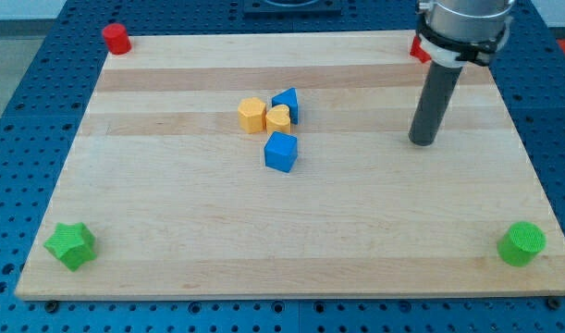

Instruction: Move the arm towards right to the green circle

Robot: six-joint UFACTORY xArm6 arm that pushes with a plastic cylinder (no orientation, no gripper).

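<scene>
The green round cylinder block [522,243] stands at the view's bottom right corner of the pale wooden desk [171,203], close to its edge and apart from every other block. My tip [422,141] rests on the desk well above that block, toward the view's top and a little to its left, touching no block. This arm ends in a plain dark rod, so there is no gripper here to be apart, together or clamped on anything. A red block [418,47], partly hidden behind the rod's mount, sits at the top right corner. Near the middle lie four blocks close together: an orange hexagonal block [251,115], an orange heart-like block [278,118], a blue angular block [287,103] behind them, and a blue cube-like block [281,152] just below. A red cylinder [116,38] marks the top left corner, and a green star block [70,245] the bottom left. No writing is legible.
</scene>
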